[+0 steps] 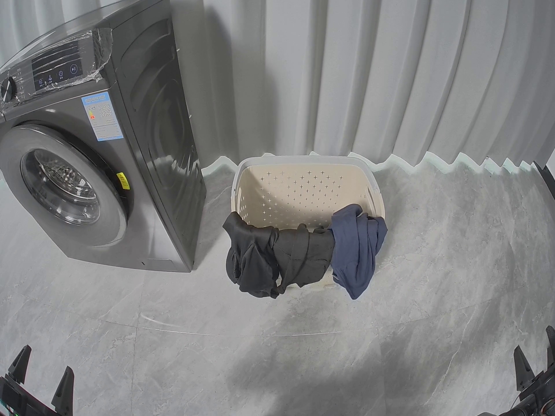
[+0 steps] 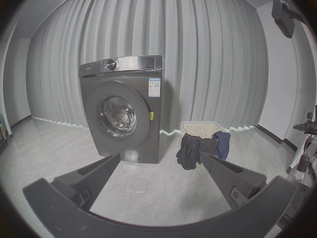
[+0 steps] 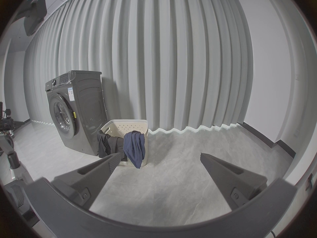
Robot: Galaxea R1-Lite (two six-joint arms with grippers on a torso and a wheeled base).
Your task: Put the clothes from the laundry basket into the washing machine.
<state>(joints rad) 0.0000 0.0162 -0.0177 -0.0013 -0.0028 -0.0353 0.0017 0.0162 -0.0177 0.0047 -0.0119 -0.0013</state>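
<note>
I have both claws low at the near edge, spread wide and holding nothing: the left claw [image 1: 46,362] at the near left, the right claw [image 1: 535,348] at the near right, both well apart from the clothes. The laundry basket [image 1: 306,162] stands on the floor [image 1: 289,348] in the far middle, near the curtain [image 1: 347,59]. It is just right of the washing machine [image 1: 162,145]. A black garment [image 1: 260,258] hangs over the basket's near rim, touching a navy garment [image 1: 355,244] draped at the near right corner. The machine's round door [image 1: 60,186] is closed.
</note>
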